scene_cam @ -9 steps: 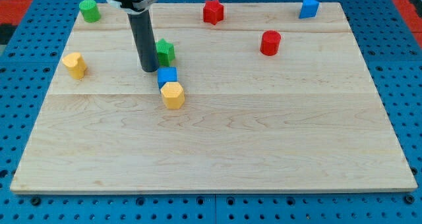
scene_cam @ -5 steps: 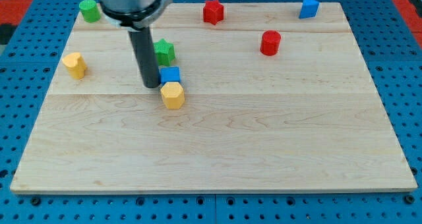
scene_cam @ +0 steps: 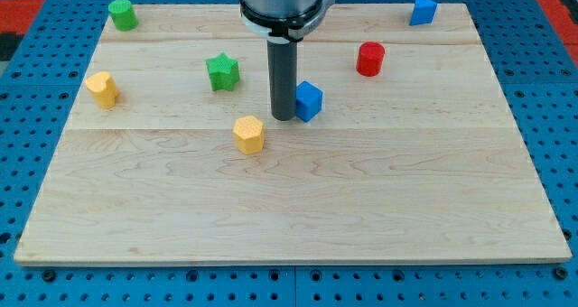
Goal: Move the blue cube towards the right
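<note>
The blue cube (scene_cam: 309,100) sits a little above the board's middle, turned slightly. My tip (scene_cam: 283,117) touches the cube's left side, with the dark rod rising straight above it. The yellow hexagonal block (scene_cam: 248,134) lies to the lower left of my tip, apart from it. The green star (scene_cam: 221,71) stands to the upper left of my tip.
A red cylinder (scene_cam: 369,59) stands to the upper right of the cube. A second blue block (scene_cam: 422,9) is at the top right corner. A green cylinder (scene_cam: 122,13) is at the top left and a yellow block (scene_cam: 103,88) at the left. The wooden board (scene_cam: 361,208) rests on a blue pegboard.
My tip has moved right and pushed the blue cube right, away from the yellow hexagonal block. The rod now hides the red star at the top.
</note>
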### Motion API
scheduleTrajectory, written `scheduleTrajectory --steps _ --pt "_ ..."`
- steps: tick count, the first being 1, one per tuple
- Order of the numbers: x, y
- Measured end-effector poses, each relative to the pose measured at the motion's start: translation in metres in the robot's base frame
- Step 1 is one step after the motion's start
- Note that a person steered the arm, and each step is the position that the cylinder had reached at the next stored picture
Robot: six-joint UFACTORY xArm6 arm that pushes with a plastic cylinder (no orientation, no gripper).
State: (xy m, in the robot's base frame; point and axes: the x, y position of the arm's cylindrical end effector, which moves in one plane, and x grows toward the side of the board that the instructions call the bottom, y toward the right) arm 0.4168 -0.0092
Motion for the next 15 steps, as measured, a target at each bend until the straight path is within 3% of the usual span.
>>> scheduleTrajectory --steps 7,15 --pt "-0.05 0.012" --pt "0.014 0.083"
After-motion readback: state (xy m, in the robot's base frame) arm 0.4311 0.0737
